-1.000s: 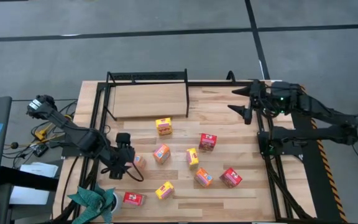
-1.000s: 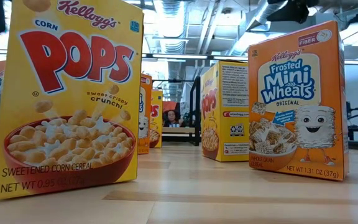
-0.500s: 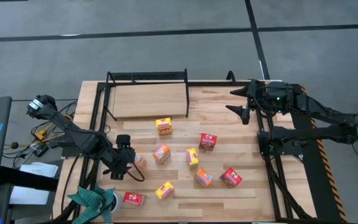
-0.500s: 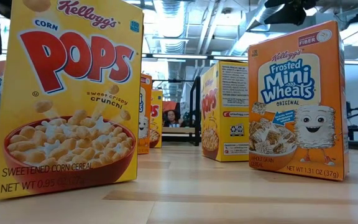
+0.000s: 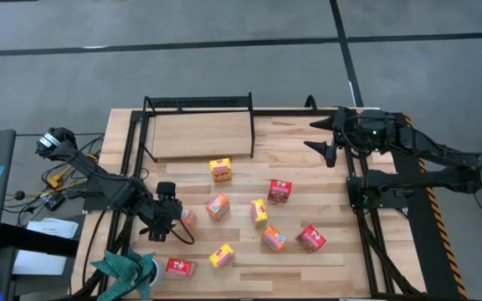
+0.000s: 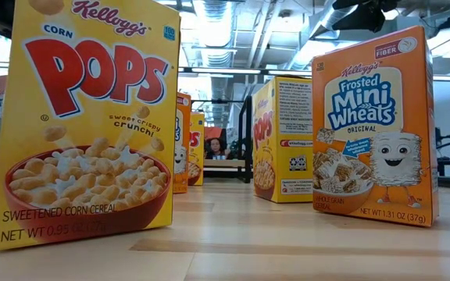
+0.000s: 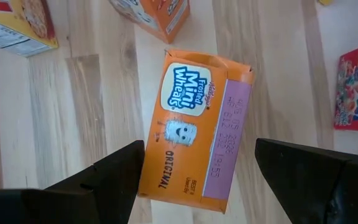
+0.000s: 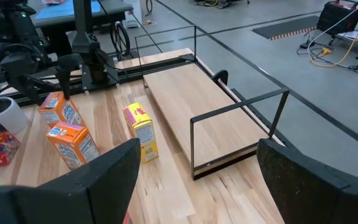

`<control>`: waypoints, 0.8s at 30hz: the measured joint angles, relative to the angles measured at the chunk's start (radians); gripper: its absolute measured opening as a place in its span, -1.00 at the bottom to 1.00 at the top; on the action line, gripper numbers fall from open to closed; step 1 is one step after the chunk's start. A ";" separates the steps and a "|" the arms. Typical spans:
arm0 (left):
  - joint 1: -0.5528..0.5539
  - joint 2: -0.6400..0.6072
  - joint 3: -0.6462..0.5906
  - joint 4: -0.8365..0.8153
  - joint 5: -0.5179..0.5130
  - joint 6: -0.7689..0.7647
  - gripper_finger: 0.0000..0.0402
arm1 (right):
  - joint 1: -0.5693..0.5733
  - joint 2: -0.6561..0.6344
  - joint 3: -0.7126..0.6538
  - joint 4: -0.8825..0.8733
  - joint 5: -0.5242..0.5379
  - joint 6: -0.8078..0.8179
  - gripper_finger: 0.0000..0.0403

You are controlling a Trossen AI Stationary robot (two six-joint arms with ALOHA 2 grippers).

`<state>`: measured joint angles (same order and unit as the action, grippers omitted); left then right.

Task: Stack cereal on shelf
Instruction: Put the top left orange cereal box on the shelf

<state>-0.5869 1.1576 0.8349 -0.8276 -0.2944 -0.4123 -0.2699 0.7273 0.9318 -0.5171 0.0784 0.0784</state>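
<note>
High view: the left gripper [image 5: 167,219] hangs over an orange cereal box [image 5: 187,218] at the table's 8 o'clock; the shelf [image 5: 201,134] stands at 11 o'clock, the right gripper [image 5: 325,140] at 2 o'clock.

Left wrist view: fingers [image 7: 114,174] spread apart, flanking the box [image 7: 194,127], an orange Mini Wheats pack with a purple side.

Right wrist view: fingers [image 8: 101,171] apart, holding nothing, facing the shelf [image 8: 197,106].

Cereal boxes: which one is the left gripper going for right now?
The orange Frosted Mini-Wheats box at the table's left side. It lies between the open fingers of the left gripper, directly under its wrist camera; every other box stands clear of both grippers.
</note>
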 joint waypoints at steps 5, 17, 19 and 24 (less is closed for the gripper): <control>0.000 0.000 0.000 0.000 -0.002 0.025 0.45 | 0.000 0.000 0.000 0.000 0.000 0.000 0.72; 0.021 0.000 -0.005 -0.002 -0.004 0.025 0.05 | 0.000 0.000 0.000 0.000 0.000 0.000 0.66; 0.021 0.000 -0.005 -0.001 -0.001 0.008 0.01 | 0.000 0.000 0.000 0.000 0.000 0.000 0.66; 0.021 0.000 0.016 0.000 -0.005 -0.019 -0.02 | 0.000 0.000 0.000 0.000 0.000 0.000 0.67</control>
<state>-0.5655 1.1576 0.8509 -0.8280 -0.2990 -0.4312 -0.2699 0.7273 0.9318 -0.5170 0.0784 0.0788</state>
